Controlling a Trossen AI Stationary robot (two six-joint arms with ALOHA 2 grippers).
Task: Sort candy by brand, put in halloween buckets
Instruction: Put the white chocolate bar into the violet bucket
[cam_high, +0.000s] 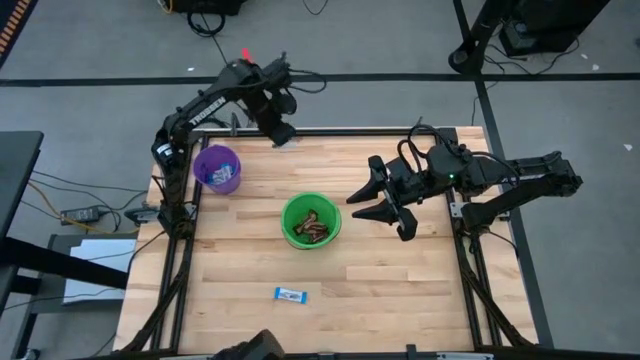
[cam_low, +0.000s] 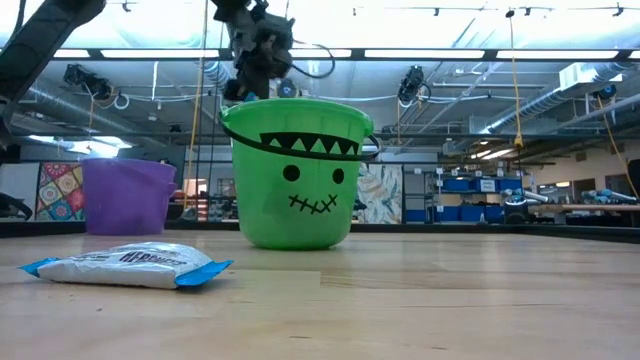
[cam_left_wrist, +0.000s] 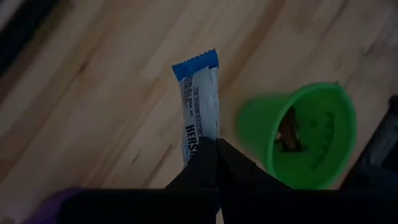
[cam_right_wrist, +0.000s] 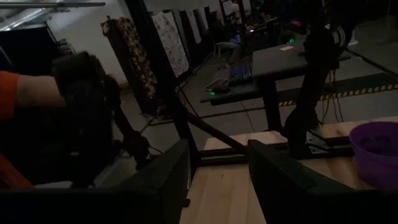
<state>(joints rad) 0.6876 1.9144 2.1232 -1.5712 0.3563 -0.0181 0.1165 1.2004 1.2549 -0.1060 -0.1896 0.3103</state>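
Left gripper (cam_high: 283, 137) hangs beyond the green bucket (cam_high: 311, 221) in the high view, toward the table's far edge, near the purple bucket (cam_high: 217, 168); the right gripper (cam_high: 384, 204) waits beside the green bucket with fingers spread and empty, and a blue-and-white candy (cam_high: 290, 294) lies nearer than that bucket. Low view: that candy (cam_low: 128, 265) lies before the green bucket (cam_low: 296, 175). Left wrist view: closed, empty fingers (cam_left_wrist: 214, 168) above a blue-and-white bar (cam_left_wrist: 198, 106) on the wood, beside the green bucket (cam_left_wrist: 323, 146) holding brown bars (cam_left_wrist: 288, 132)
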